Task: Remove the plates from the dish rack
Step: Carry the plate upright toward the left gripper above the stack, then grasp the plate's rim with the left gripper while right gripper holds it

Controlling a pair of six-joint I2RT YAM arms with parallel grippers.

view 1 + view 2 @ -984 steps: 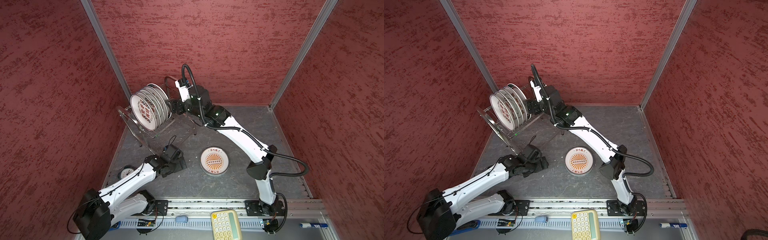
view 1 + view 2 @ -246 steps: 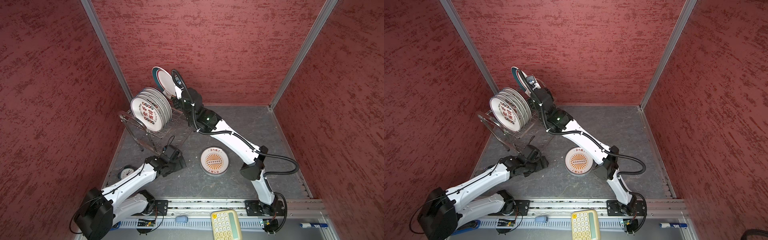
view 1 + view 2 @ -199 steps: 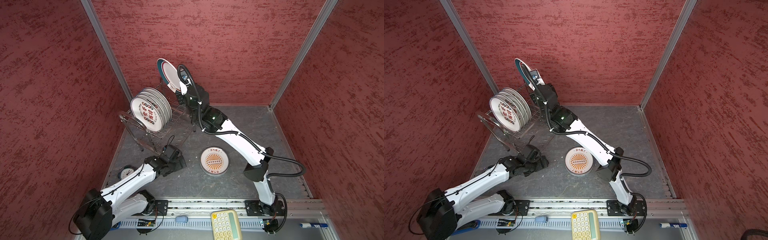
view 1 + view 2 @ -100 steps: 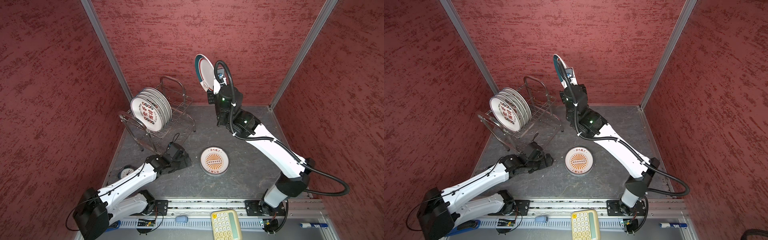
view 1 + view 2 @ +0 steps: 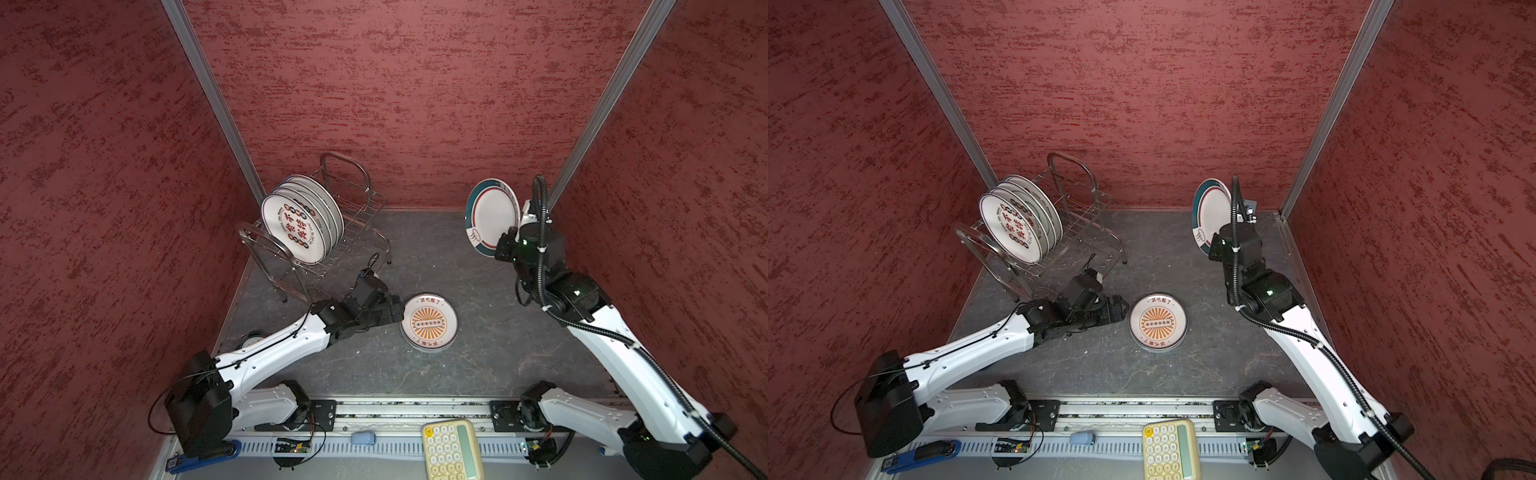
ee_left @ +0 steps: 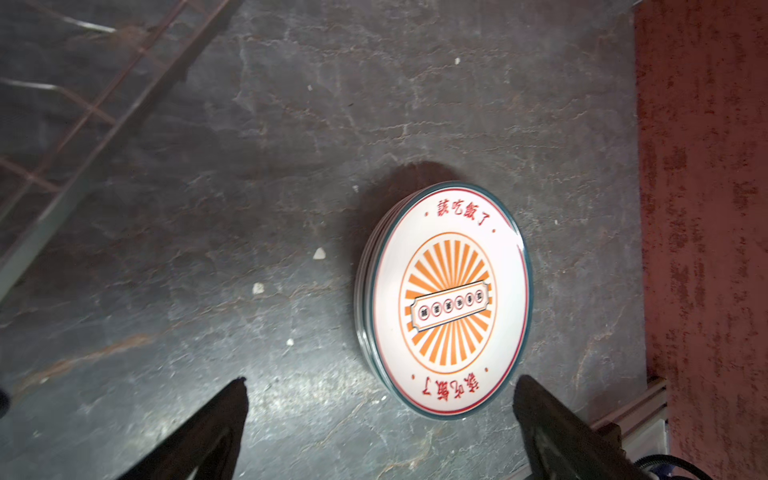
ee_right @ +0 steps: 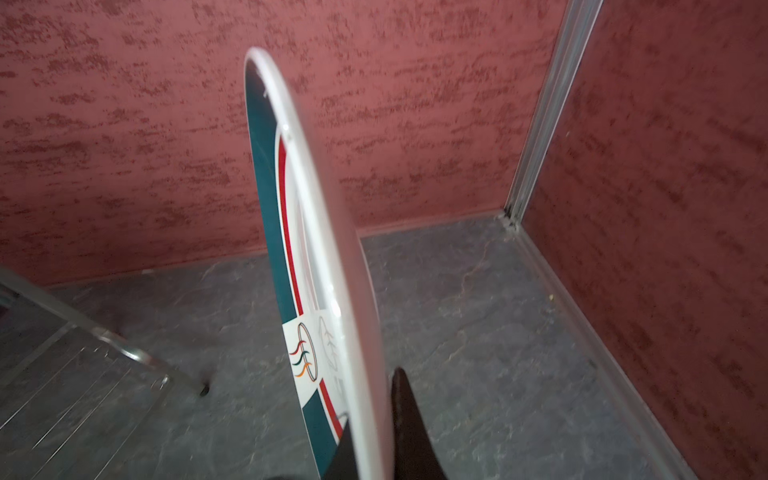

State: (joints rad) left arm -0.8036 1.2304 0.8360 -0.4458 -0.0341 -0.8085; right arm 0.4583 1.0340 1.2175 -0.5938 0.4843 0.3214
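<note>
The dish rack (image 5: 357, 232) (image 5: 1084, 220) stands at the back left and holds several upright white plates (image 5: 297, 224) (image 5: 1015, 226) with red characters. A stack of plates (image 5: 429, 322) (image 5: 1158, 322) (image 6: 449, 299) topped by an orange sunburst lies flat mid-table. My right gripper (image 5: 505, 247) (image 5: 1214, 249) (image 7: 370, 407) is shut on the lower edge of a teal-rimmed plate (image 5: 492, 216) (image 5: 1210, 216) (image 7: 307, 249), held upright in the air near the back right corner. My left gripper (image 5: 397, 311) (image 5: 1121, 309) (image 6: 380, 380) is open and empty, low beside the stack's left edge.
A small round clock (image 5: 251, 340) shows partly under the left arm. A yellow calculator (image 5: 453, 451) (image 5: 1169, 451) lies on the front rail. Red walls close the back and both sides. The rack's legs (image 7: 203, 390) stand left of the held plate.
The right arm lifted the teal-rimmed plate out of the rack and swung it right, toward the back right corner. The left gripper slid right, up to the stack.
</note>
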